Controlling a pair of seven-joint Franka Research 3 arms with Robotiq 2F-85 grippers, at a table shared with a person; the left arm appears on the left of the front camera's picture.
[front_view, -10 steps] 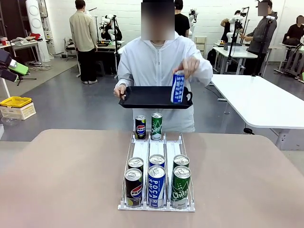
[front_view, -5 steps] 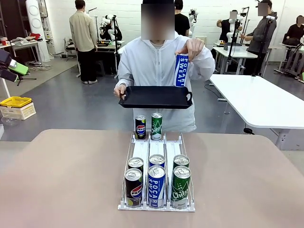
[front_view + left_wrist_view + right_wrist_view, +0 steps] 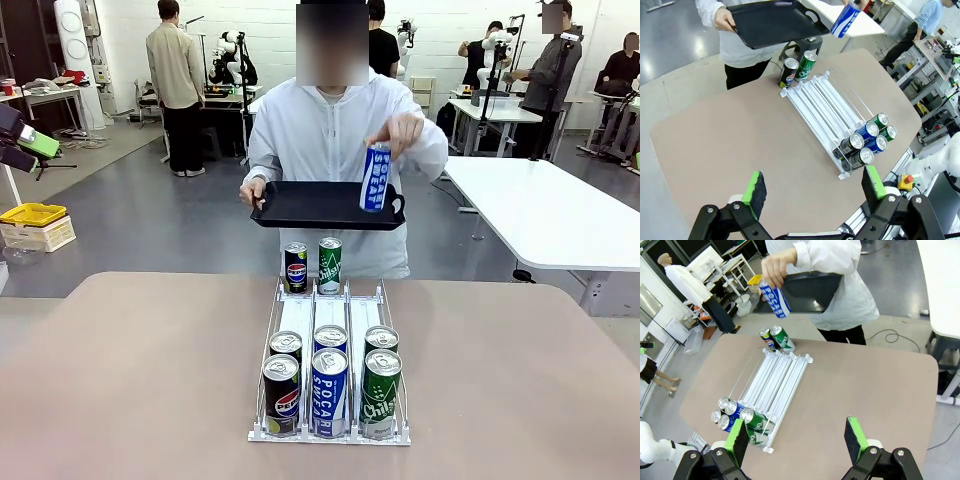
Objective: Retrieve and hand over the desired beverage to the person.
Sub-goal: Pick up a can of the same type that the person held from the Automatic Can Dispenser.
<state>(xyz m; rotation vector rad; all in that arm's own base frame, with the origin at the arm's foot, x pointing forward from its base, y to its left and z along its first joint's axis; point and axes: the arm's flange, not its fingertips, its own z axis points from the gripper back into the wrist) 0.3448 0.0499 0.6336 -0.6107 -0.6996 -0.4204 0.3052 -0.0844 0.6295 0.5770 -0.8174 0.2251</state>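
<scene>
Blue can (image 3: pixel 375 178), tilted (held by top); white-jacketed person (image 3: pixel 310 140), standing

From the front, the blue can (image 3: pixel 375 178) overlaps the tray (image 3: pixel 300 205); whether its base touches the tray cannot be told. In the rack (image 3: pixel 345 300), the back three cans (image 3: pixel 331 337) stand half hidden behind the front three (image 3: pixel 330 392) (tops and shoulders show). The bottom edge cuts off the counter (image 3: pixel 130 380) on its near side. In the left wrist view the top edge crops the person (image 3: pixel 742 47) above the chest.

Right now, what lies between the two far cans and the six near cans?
Only bare white lanes of the rack, nothing standing on them, as the front view shows.
</scene>
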